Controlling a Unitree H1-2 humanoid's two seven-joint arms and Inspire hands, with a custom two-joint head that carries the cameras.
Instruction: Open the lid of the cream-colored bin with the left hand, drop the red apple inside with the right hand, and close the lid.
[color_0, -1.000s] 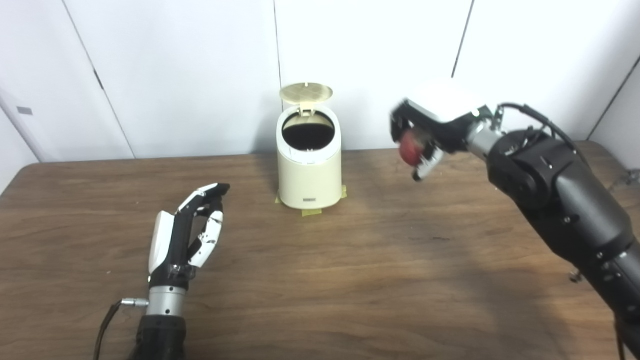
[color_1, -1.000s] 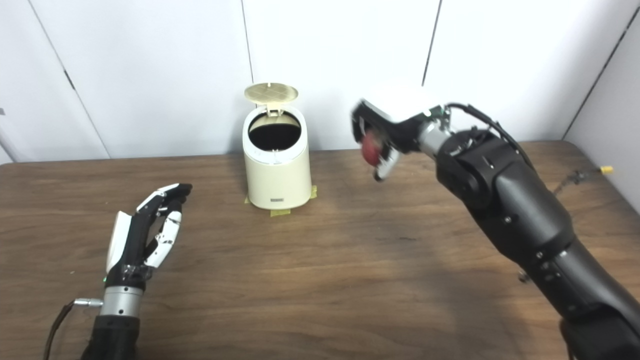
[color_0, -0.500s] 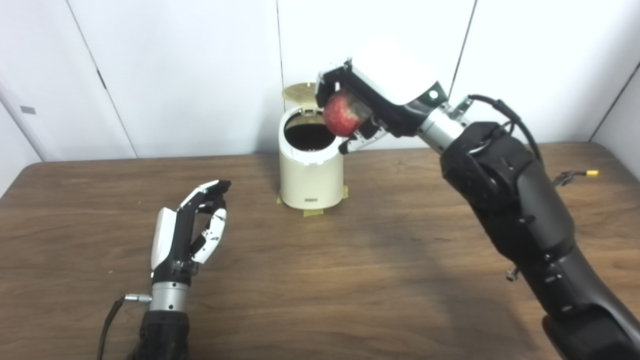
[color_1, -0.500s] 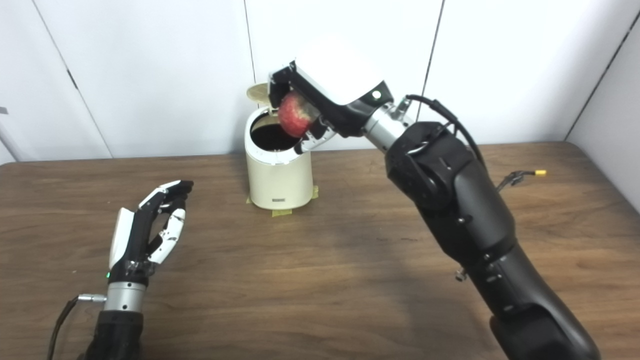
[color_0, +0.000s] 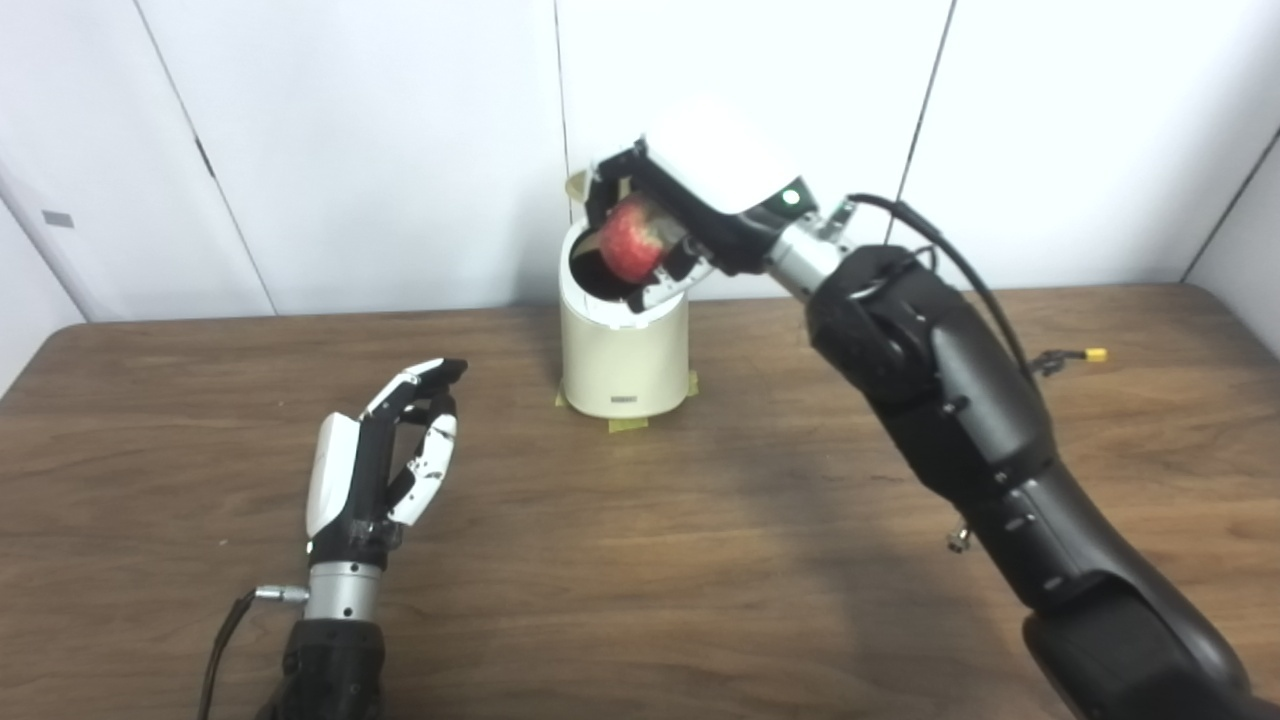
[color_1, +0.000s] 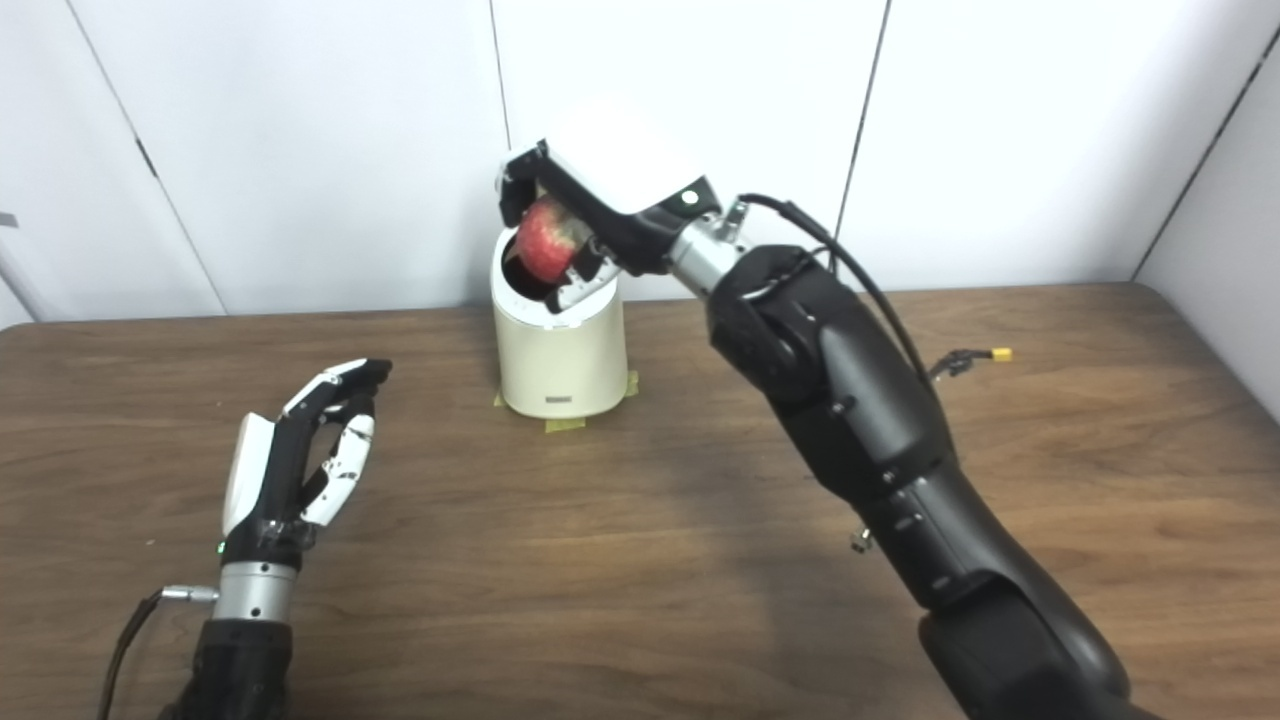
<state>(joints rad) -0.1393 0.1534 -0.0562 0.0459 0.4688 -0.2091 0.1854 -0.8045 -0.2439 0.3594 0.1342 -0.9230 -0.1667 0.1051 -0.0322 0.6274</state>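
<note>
The cream-colored bin (color_0: 624, 360) stands at the back middle of the brown table, its lid raised behind the opening and mostly hidden by my right hand. My right hand (color_0: 690, 215) is shut on the red apple (color_0: 628, 252) and holds it directly over the bin's dark opening. The apple also shows in the right eye view (color_1: 546, 251). My left hand (color_0: 385, 465) is partly shut and empty, fingers up, above the table to the front left of the bin, well apart from it.
Yellow tape patches (color_0: 628, 424) mark the bin's base on the table (color_0: 700, 560). A thin cable with a yellow tip (color_0: 1095, 354) hangs from my right arm. White wall panels stand close behind the bin.
My right hand carried the apple leftward from the right side of the bin to just over its opening. The left hand stayed in place. The camera shifted slightly.
</note>
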